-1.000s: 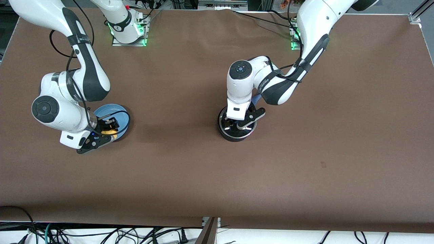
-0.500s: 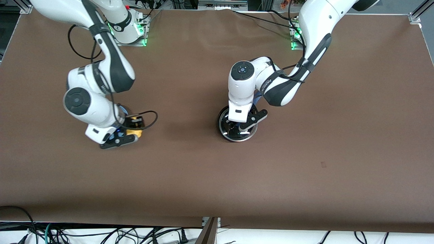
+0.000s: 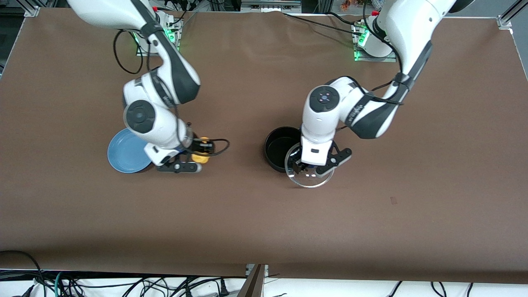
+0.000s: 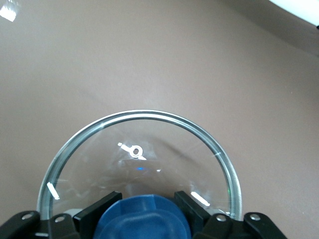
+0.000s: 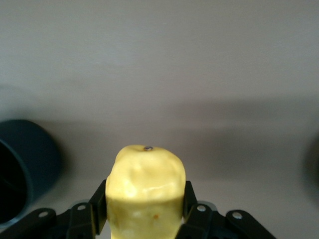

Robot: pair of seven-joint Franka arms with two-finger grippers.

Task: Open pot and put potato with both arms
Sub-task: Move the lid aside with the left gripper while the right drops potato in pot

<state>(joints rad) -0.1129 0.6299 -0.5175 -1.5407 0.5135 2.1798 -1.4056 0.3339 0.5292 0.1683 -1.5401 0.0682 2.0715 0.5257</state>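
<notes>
The right arm comes down from its base at the upper left of the front view, elbow bent and wrist turned downward, and its right gripper [image 3: 201,153] hangs above the brown table [image 3: 255,214] just beside the blue plate [image 3: 126,154], on the pot's side of it. The fingers are clamped on the potato [image 3: 202,156] — in the right wrist view the yellow lump [image 5: 145,191] sits squeezed between the two black fingers [image 5: 98,205], lifted clear of the table. The left arm reaches from its base at the upper right, forearm folded back toward the frame's middle, wrist pointing down. Its left gripper [image 3: 303,169] is closed on the blue knob [image 4: 142,219] of a clear glass lid [image 3: 310,173], holding it over the table and partly over the pot's rim, toward the lower edge of the frame. The pot [image 3: 280,148] stands open and dark inside, near the middle of the table, its handle hidden under the left arm. In the left wrist view the lid's rim [image 4: 164,119] arcs across bare table — the pot shows in the right wrist view as a dark round wall [image 5: 30,164] at the frame's left edge.
</notes>
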